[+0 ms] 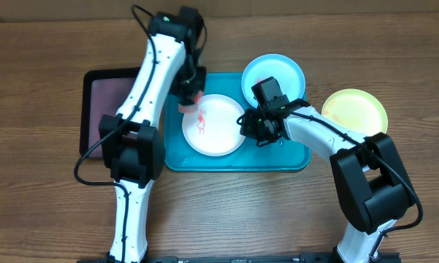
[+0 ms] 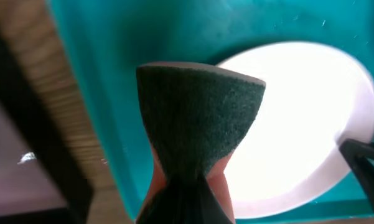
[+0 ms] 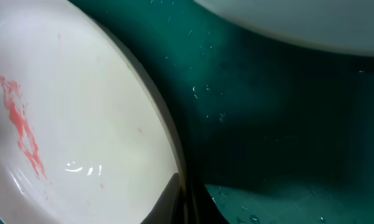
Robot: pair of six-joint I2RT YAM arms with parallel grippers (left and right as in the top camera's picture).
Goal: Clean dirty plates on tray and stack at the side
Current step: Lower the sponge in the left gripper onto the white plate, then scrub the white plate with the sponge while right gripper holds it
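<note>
A white plate (image 1: 213,126) with red sauce smears (image 3: 22,127) lies in the turquoise tray (image 1: 292,157). My right gripper (image 1: 248,124) is shut on its right rim, one finger over the edge and one under (image 3: 183,199). My left gripper (image 1: 190,97) is shut on a sponge (image 2: 199,118), dark green scouring face outward, orange body pinched between the jaws. It hovers at the plate's upper left edge (image 2: 299,124). A light blue plate (image 1: 272,75) rests over the tray's far right corner. A yellow-green plate (image 1: 354,109) sits on the table to the right.
A black tray with a pinkish-brown inside (image 1: 106,98) lies left of the turquoise tray, partly under my left arm. The wooden table (image 1: 51,219) surrounds everything. The light blue plate's rim (image 3: 299,25) lies partly under my right gripper.
</note>
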